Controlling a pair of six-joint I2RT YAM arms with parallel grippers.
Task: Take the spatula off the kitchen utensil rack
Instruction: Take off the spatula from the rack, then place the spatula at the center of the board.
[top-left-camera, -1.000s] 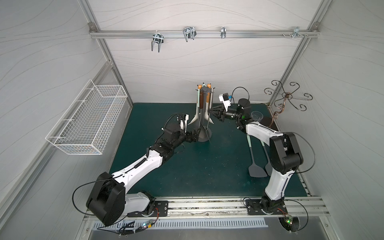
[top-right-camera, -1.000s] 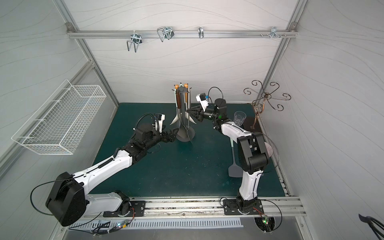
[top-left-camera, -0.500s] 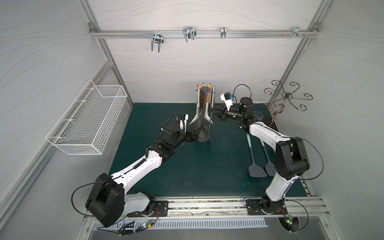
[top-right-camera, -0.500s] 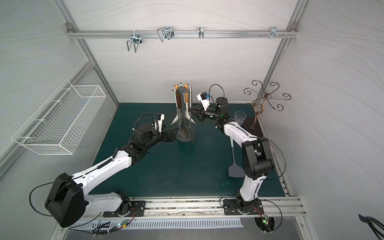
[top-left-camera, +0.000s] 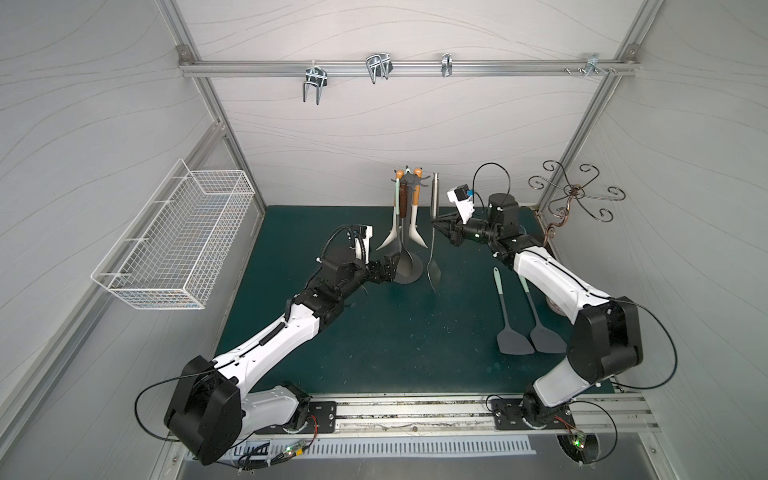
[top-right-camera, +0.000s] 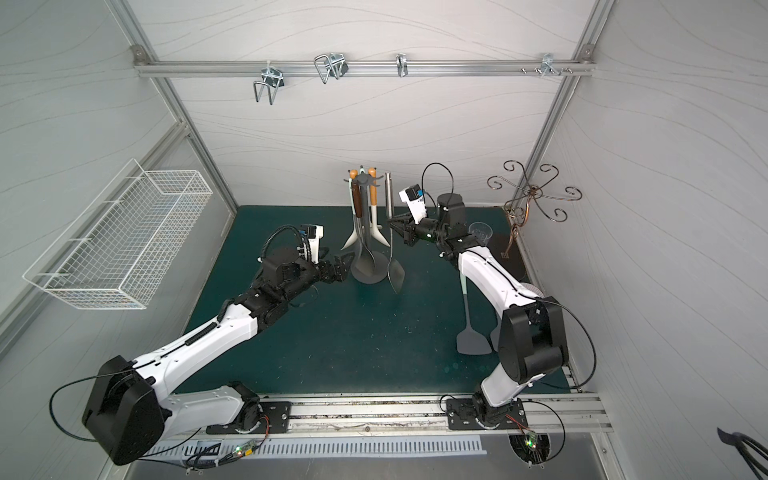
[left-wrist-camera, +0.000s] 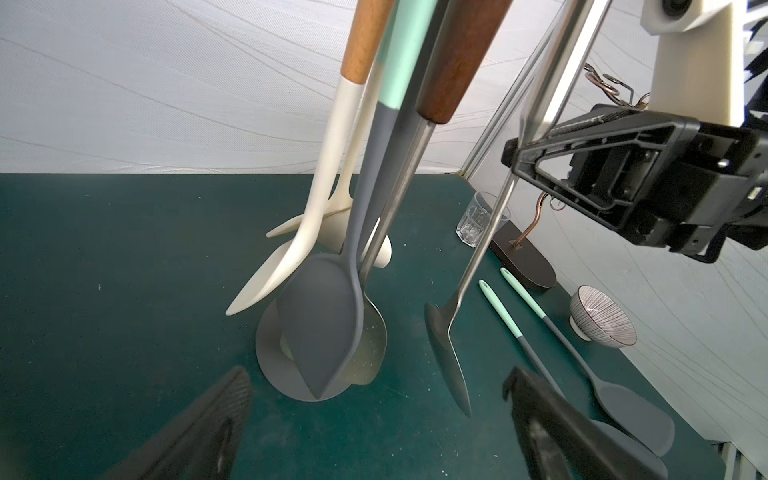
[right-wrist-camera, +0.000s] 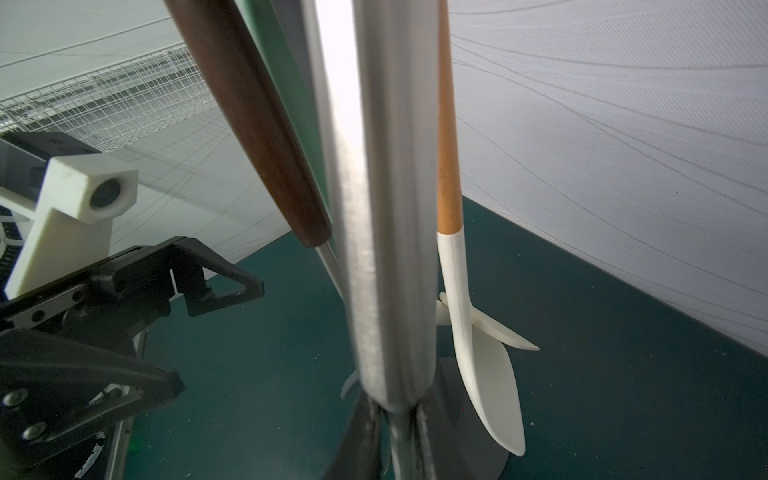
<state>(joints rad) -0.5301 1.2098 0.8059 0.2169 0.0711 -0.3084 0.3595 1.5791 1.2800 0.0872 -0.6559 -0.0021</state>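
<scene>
right fingers (top-left-camera: 446, 228) pinch a slim brushed-steel spatula (top-left-camera: 434, 195) beside the disc-based rack (top-left-camera: 410, 280).

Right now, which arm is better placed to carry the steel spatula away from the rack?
Right. The right end effector is shut on the steel spatula, apparently off the rack. The left end effector hangs open by the rack's base, holding nothing.

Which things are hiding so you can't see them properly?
- Right wrist view: the spatula is blurry and very close. Its blade lies outside the picture.
- Same view: the right fingers are blurry and cut off by the edge.
- Left wrist view: the rack has its hooks cut off by the edge.
- In a top view: the right arm covers most of the bowl.
</scene>
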